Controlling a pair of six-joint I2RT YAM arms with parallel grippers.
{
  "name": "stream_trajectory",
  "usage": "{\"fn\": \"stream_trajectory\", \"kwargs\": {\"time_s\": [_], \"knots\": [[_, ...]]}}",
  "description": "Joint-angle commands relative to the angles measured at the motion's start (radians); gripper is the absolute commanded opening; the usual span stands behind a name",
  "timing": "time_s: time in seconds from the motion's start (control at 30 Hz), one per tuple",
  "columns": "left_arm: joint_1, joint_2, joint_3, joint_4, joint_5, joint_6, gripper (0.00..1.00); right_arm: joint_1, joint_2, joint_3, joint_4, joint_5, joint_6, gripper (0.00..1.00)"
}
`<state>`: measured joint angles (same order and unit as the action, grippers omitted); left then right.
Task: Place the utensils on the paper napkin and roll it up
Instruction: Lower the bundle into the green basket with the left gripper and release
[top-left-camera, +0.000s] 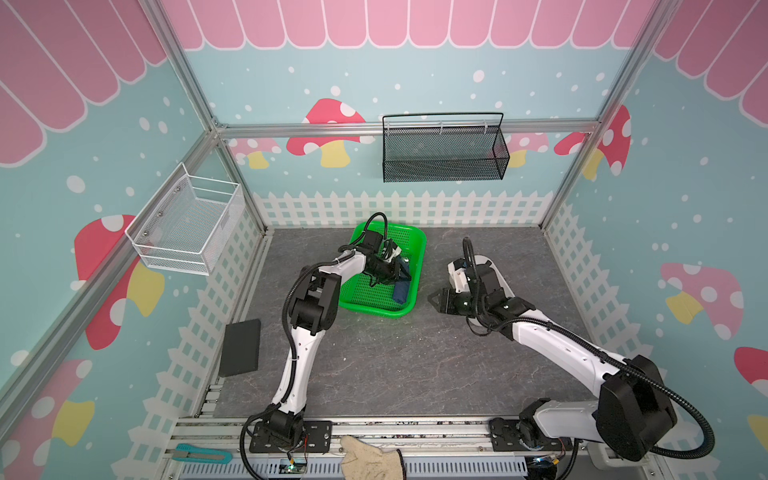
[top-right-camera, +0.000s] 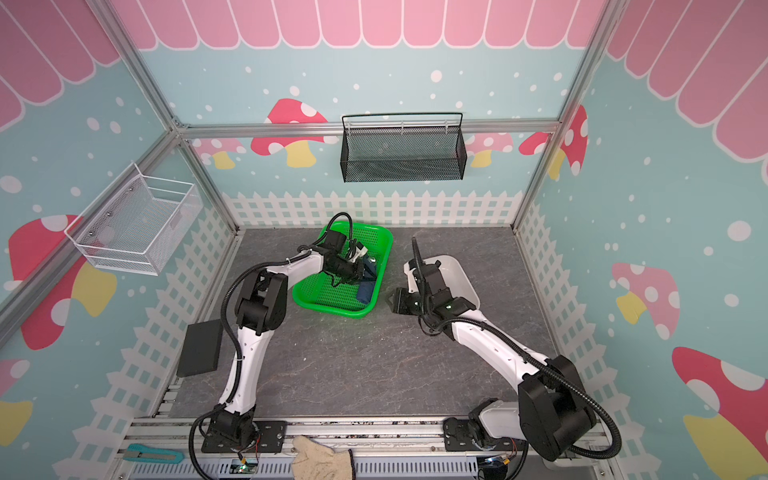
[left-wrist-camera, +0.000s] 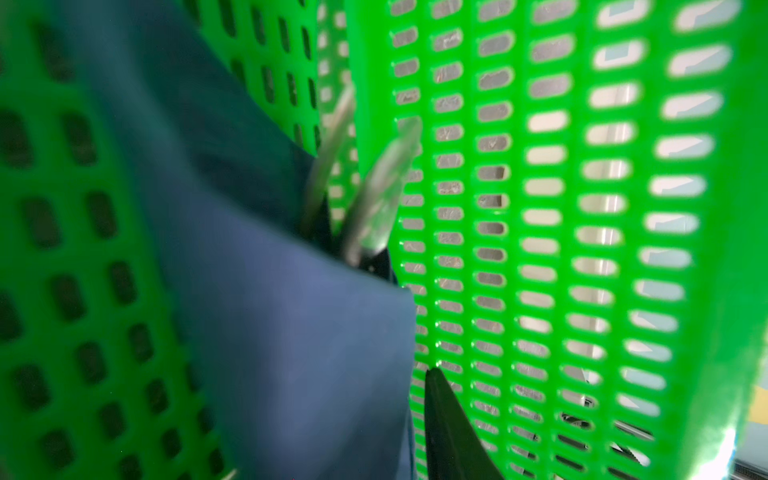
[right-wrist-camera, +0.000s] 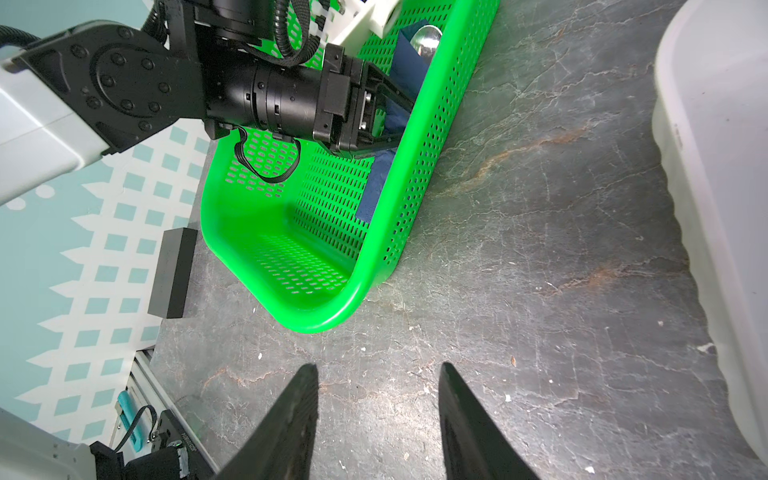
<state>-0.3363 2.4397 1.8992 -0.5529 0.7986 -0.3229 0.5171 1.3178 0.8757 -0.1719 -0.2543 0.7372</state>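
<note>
The navy paper napkin lies rolled along the right inner wall of the green basket. The utensils poke out of its far end: a spoon bowl and a second slim metal piece, both blurred in the left wrist view. My left gripper reaches into the basket with its jaws apart on either side of the roll. One black finger stands just beside the napkin's edge; the other is hidden behind it. My right gripper hovers open and empty right of the basket.
A white tub sits behind the right arm. A black block lies at the table's left edge. A black mesh basket and a white wire basket hang on the walls. A beige glove and a teal cutter rest on the front rail.
</note>
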Motion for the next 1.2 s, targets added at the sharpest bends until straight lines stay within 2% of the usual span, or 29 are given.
{"fn": "stream_trajectory", "kwargs": {"time_s": [0.0,0.27,0.6,0.8,0.93,1.1,1.17], "knots": [[-0.004,-0.001,0.0,-0.081,-0.12,0.063,0.37,-0.002,-0.019,-0.02,0.0,-0.001,0.01,0.49],[-0.003,-0.057,0.003,-0.096,-0.172,0.076,0.56,-0.002,-0.025,-0.021,0.0,-0.005,0.014,0.49],[-0.001,-0.119,-0.002,-0.112,-0.232,0.091,0.64,-0.002,-0.04,-0.026,0.001,-0.008,0.019,0.49],[0.001,-0.19,-0.04,-0.12,-0.33,0.078,0.66,-0.003,-0.043,-0.027,0.002,-0.009,0.019,0.49],[0.003,-0.235,-0.064,-0.119,-0.352,0.057,0.65,-0.002,-0.04,-0.022,0.002,-0.014,0.017,0.49],[0.002,-0.226,-0.069,-0.12,-0.345,0.037,0.53,-0.002,-0.034,-0.023,0.008,-0.027,0.021,0.49],[0.002,-0.212,-0.064,-0.123,-0.337,0.025,0.52,-0.002,-0.036,-0.028,0.008,-0.028,0.022,0.49]]}}
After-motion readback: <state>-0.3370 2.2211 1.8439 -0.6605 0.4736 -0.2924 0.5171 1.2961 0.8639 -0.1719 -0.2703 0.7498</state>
